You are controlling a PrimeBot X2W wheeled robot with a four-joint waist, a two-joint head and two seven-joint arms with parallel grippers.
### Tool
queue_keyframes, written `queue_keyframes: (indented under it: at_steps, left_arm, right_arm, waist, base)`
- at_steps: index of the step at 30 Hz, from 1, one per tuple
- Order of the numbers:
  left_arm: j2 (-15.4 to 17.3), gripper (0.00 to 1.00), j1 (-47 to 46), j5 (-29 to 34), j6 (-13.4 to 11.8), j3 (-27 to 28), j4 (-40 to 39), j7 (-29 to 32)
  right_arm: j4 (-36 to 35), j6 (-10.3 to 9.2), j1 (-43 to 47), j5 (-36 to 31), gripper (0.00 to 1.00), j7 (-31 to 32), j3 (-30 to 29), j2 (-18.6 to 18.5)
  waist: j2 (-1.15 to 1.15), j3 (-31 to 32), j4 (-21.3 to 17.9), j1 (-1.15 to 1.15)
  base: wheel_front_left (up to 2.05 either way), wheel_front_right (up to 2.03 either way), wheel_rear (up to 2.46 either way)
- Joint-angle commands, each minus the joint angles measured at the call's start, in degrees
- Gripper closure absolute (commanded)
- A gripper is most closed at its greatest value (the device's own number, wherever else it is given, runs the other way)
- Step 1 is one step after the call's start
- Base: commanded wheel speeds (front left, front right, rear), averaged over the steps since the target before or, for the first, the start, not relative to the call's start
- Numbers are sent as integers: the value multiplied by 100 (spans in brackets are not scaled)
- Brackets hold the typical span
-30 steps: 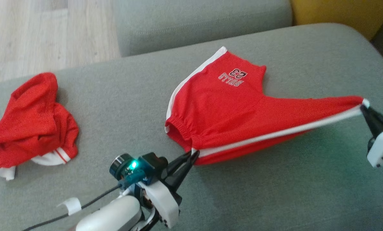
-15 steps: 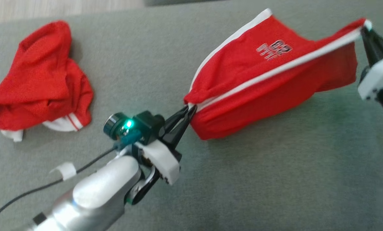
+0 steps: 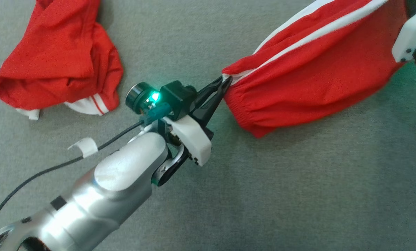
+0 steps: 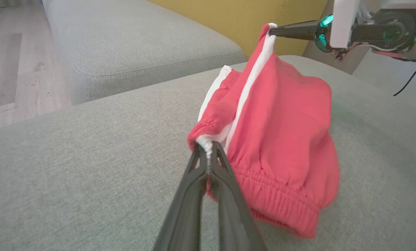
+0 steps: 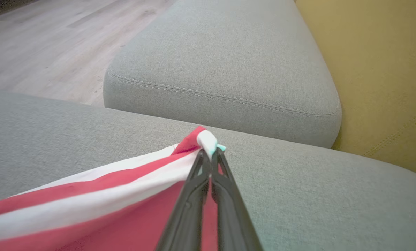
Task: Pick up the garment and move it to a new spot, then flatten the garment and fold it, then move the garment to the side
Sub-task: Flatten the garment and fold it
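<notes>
Above the grey sofa cushion point(image 3: 298, 195), red shorts point(image 3: 319, 73) with white side stripes hang stretched between my two claws. My left claw point(image 3: 226, 81) is pinched tight on the waistband corner where a white stripe ends. My right claw point(image 5: 210, 151) is clamped on the opposite white-trimmed corner, held about as high. Whether the sagging waistband touches the cushion I cannot tell. A second red garment point(image 3: 58, 59) lies crumpled well off to my left. Beyond sit another grey cushion point(image 5: 221, 69) and wood floor point(image 5: 47, 38).
</notes>
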State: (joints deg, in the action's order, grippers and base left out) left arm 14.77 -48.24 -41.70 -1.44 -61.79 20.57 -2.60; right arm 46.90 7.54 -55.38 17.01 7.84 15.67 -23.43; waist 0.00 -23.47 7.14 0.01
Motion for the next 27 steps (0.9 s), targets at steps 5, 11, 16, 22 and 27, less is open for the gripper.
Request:
queue_keyframes:
  at_steps: [5, 11, 16, 22, 27]
  left_arm:
    - [-85, 100, -441, 107, 105, 123, 22, -63]
    - [-183, 100, -546, 155, 133, 69, 145, -86]
    - [-165, 0, -563, 176, 45, 107, 252, -170]
    - [-31, 0, -466, 95, -103, 331, 272, -488]
    - [189, 0, -252, -60, -278, 578, 255, -716]
  right_arm:
    - [418, -5, -529, -74, 100, -324, 341, 30]
    - [917, -5, -781, -57, 100, -530, 572, 39]
    - [1347, -5, -991, -4, 0, -844, 570, 49]
    - [1596, -5, -1032, 296, 0, -1285, 479, 46]
    - [1465, -5, -762, 701, 0, -1629, 545, 30]
  waist:
    - [0, -345, 262, -1]
    - [0, -453, 334, -1]
    - [0, -449, 297, -1]
    - [0, -193, 159, -1]
    - [0, 229, -51, -1]
  base:
    - [0, 0, 0]
    - [0, 0, 0]
    - [0, 0, 0]
    - [0, 0, 0]
    - [0, 0, 0]
